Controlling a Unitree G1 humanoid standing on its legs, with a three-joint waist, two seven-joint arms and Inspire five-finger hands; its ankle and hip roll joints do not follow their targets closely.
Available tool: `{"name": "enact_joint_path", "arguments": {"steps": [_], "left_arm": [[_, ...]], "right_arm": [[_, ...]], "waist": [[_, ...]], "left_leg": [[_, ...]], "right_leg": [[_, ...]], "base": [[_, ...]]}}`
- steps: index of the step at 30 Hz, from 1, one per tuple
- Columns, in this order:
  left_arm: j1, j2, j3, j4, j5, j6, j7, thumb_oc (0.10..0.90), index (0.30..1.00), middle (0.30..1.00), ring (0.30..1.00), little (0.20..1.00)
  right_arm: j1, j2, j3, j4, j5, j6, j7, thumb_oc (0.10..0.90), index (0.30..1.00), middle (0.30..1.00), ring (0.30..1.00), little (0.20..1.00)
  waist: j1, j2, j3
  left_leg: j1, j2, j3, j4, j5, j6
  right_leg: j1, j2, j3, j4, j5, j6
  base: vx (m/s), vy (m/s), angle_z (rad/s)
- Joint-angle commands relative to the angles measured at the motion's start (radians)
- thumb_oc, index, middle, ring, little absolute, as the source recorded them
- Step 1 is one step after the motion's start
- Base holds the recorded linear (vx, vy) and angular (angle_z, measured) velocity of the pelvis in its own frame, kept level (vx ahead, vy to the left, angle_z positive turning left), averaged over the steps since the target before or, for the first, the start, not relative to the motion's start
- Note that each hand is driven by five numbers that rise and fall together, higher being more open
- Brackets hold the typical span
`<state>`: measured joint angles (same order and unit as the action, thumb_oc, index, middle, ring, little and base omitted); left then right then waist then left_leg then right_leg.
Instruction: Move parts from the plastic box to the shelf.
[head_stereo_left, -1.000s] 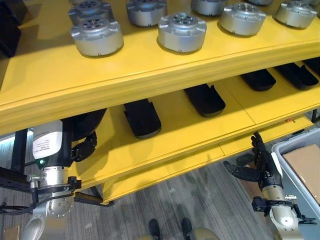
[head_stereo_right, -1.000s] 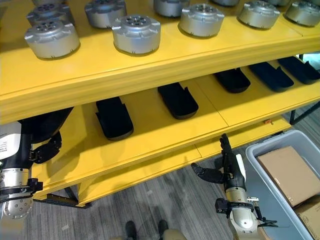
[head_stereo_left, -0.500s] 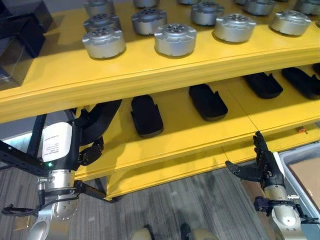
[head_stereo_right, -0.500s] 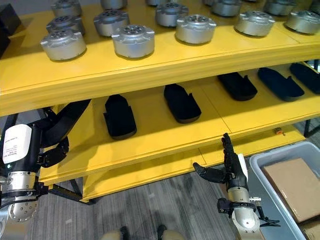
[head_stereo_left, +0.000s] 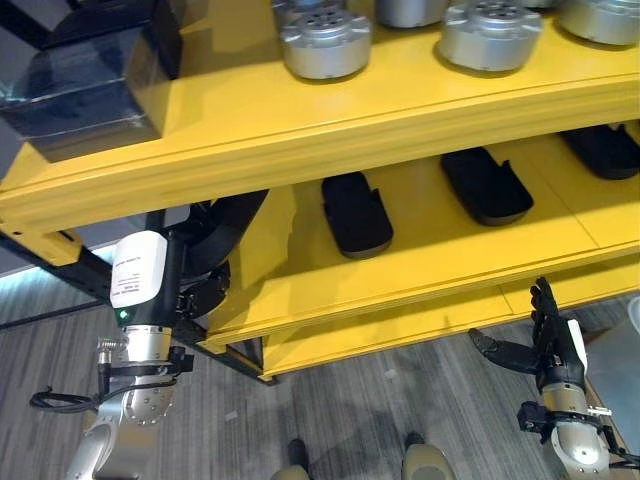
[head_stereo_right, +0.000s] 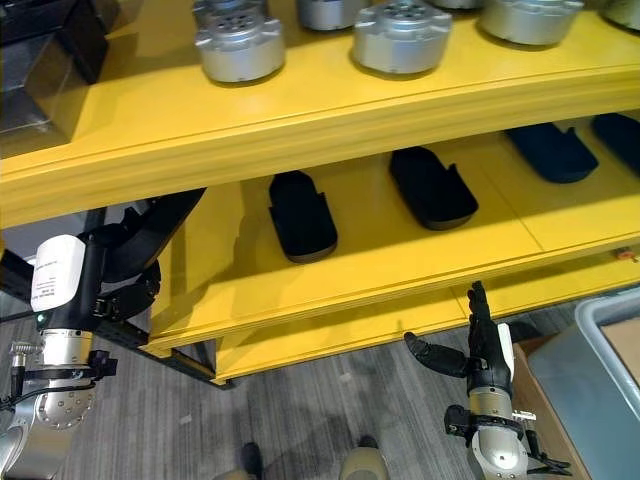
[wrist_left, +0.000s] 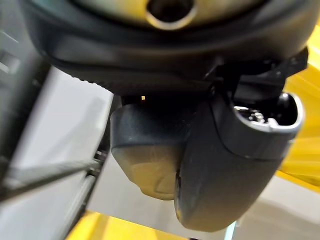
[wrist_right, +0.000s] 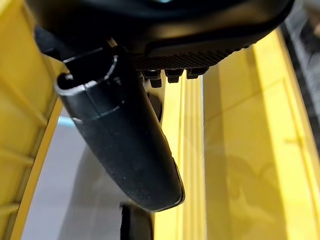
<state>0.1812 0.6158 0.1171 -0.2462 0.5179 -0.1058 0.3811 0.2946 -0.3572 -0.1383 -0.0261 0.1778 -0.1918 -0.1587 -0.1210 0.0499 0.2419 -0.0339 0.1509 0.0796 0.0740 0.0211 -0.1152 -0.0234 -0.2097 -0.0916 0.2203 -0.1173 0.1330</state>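
The yellow shelf (head_stereo_left: 400, 110) carries silver round parts (head_stereo_left: 325, 40) on its top level and black shoe-shaped parts (head_stereo_left: 357, 213) on its middle level. My left hand (head_stereo_left: 205, 297) is at the left end of the middle level, its fingers curled on a black part (head_stereo_left: 225, 228) that reaches up under the top level. My right hand (head_stereo_left: 550, 355) is low in front of the bottom level, open, fingers straight up and thumb out to the side, holding nothing. The grey plastic box (head_stereo_right: 590, 380) is at the lower right, beside that hand.
Black boxes (head_stereo_left: 90, 85) sit at the left end of the top level. A dark metal frame (head_stereo_left: 60, 265) runs behind the shelf's left corner. Grey wood-pattern floor (head_stereo_left: 350, 410) lies in front of the shelf.
The whole view has shifted toward the shelf's left end, so the camera moved. My left hand still holds the black part there, and the right hand stays open.
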Motion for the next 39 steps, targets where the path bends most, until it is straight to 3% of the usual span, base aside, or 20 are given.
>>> {"name": "enact_joint_path", "arguments": {"steps": [1, 4, 9, 16, 18, 24, 39], "left_arm": [[-0.121, 0.06, 0.075, -0.106, -0.006, -0.048, 0.08, 0.4, 0.3, 0.3, 0.3, 0.3], [-0.126, 0.061, 0.072, -0.106, -0.006, -0.043, 0.084, 0.4, 0.3, 0.3, 0.3, 0.3], [-0.124, 0.06, 0.098, -0.106, -0.011, -0.023, 0.109, 0.4, 0.3, 0.3, 0.3, 0.3], [-0.119, 0.055, 0.132, -0.092, 0.02, 0.013, 0.145, 0.4, 0.3, 0.3, 0.3, 0.3], [-0.124, 0.055, 0.132, -0.09, 0.025, 0.019, 0.147, 0.4, 0.3, 0.3, 0.3, 0.3], [-0.21, 0.059, 0.109, -0.035, 0.094, 0.075, 0.189, 0.4, 0.3, 0.3, 0.3, 0.3], [-0.499, 0.043, -0.035, 0.123, 0.177, 0.176, 0.274, 0.4, 0.3, 0.3, 0.3, 0.3]], "right_arm": [[-0.054, -0.064, -0.043, -0.098, 0.004, -0.093, -0.026, 0.9, 1.0, 1.0, 1.0, 1.0], [-0.063, -0.061, -0.039, -0.094, -0.001, -0.09, -0.027, 0.9, 1.0, 1.0, 1.0, 1.0], [-0.096, -0.053, -0.036, -0.102, -0.002, -0.097, -0.04, 0.9, 1.0, 1.0, 1.0, 1.0], [-0.134, -0.043, -0.031, -0.123, 0.012, -0.105, -0.058, 0.9, 1.0, 1.0, 1.0, 1.0], [-0.139, -0.043, -0.029, -0.129, 0.011, -0.107, -0.059, 0.9, 1.0, 1.0, 1.0, 1.0], [-0.189, -0.046, -0.028, -0.156, 0.022, -0.119, -0.089, 0.9, 1.0, 1.0, 1.0, 1.0], [-0.284, -0.038, 0.034, -0.173, -0.008, -0.128, -0.135, 0.9, 1.0, 1.0, 1.0, 1.0]], "waist": [[-0.033, -0.025, -0.101], [-0.027, -0.038, -0.098], [-0.007, -0.068, -0.064], [0.008, -0.066, -0.035], [0.007, -0.066, -0.036], [0.001, -0.064, -0.012], [-0.041, -0.063, 0.006]], "left_leg": [[-0.036, 0.09, 0.037, 0.122, -0.057, 0.001], [-0.064, 0.077, 0.031, 0.183, -0.091, 0.008], [-0.181, 0.086, 0.002, 0.378, -0.175, 0.02], [-0.298, 0.113, -0.044, 0.553, -0.259, 0.038], [-0.318, 0.115, -0.049, 0.568, -0.259, 0.041], [-0.439, 0.142, -0.078, 0.73, -0.326, 0.054], [-0.571, 0.16, -0.09, 0.824, -0.347, 0.062]], "right_leg": [[0.07, -0.004, 0.043, -0.06, -0.002, -0.009], [0.069, -0.018, 0.043, -0.057, -0.003, -0.004], [-0.003, -0.021, 0.055, 0.059, -0.043, -0.009], [-0.143, 0.009, 0.072, 0.283, -0.143, -0.038], [-0.169, 0.014, 0.075, 0.313, -0.15, -0.044], [-0.326, 0.043, 0.09, 0.515, -0.242, -0.07], [-0.505, 0.082, 0.114, 0.647, -0.276, -0.09]], "base": [[0.03, 0.14, 0.07], [0.02, 0.141, 0.03], [-0.04, 0.051, 0.0], [-0.05, -0.004, 0.0], [-0.04, -0.016, 0.06], [-0.07, -0.026, -0.04], [-0.04, -0.033, -0.07]]}}
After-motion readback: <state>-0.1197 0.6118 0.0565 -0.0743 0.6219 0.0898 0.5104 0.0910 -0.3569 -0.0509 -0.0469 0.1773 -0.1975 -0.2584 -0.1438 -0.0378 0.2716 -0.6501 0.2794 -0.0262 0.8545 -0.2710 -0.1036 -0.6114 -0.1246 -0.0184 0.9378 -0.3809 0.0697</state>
